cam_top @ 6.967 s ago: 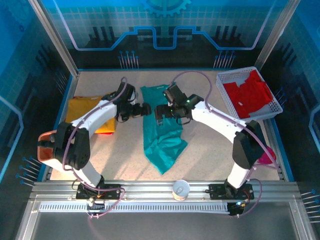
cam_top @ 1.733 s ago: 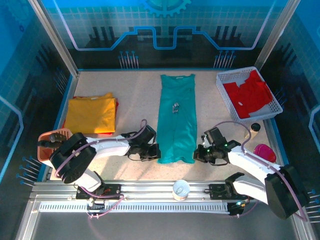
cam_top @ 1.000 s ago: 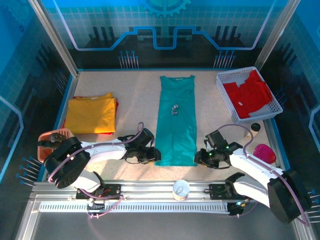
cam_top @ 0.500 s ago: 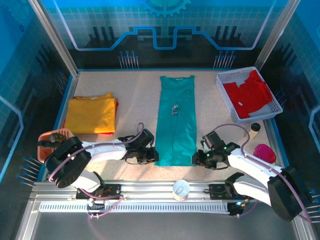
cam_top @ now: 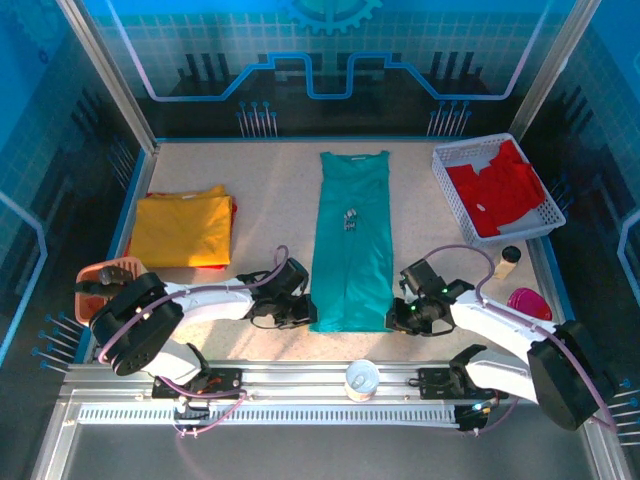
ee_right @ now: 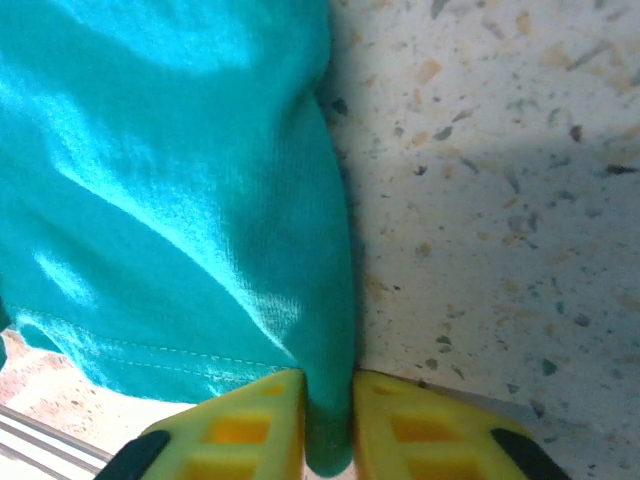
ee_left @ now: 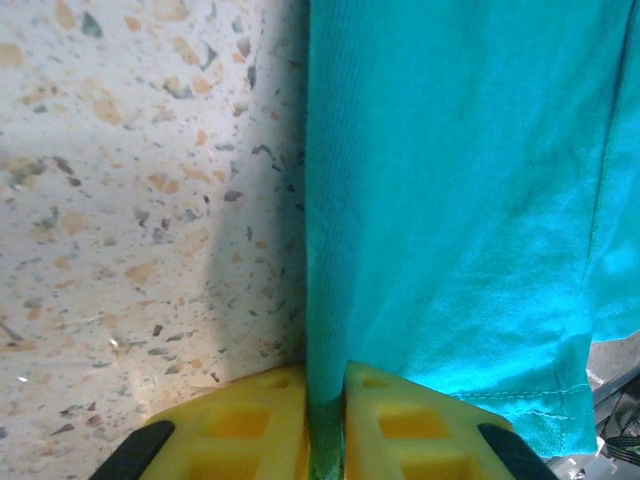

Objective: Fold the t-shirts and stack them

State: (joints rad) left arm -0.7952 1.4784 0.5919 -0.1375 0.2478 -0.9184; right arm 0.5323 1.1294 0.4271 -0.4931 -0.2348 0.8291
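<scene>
At the far left of the worktop the mustard-yellow t-shirt lies folded flat, with a sliver of red showing under its right edge.

Next along, the left end effector is down low at the near left corner of the teal-green t-shirt. In the wrist view its yellow fingers are pressed together on the cloth's side edge, just above the hem.

The teal shirt is in the middle, folded into a narrow strip. Its long axis runs straight away from the arms, with the collar at the far end, the small chest print midway and the hem nearest the bases.

The right end effector mirrors the left at the near right corner. Its fingers are likewise clamped on the edge of the teal cloth.

Each arm has its own corner, so neither is nearer, and the rest of the shirt stretches away from both. I'd judge the next move is to carry the hem up and away toward the collar, keeping the two corners level so that the fold lands square.

At the far right the white mesh basket holds the red t-shirt, crumpled and unfolded.
</scene>
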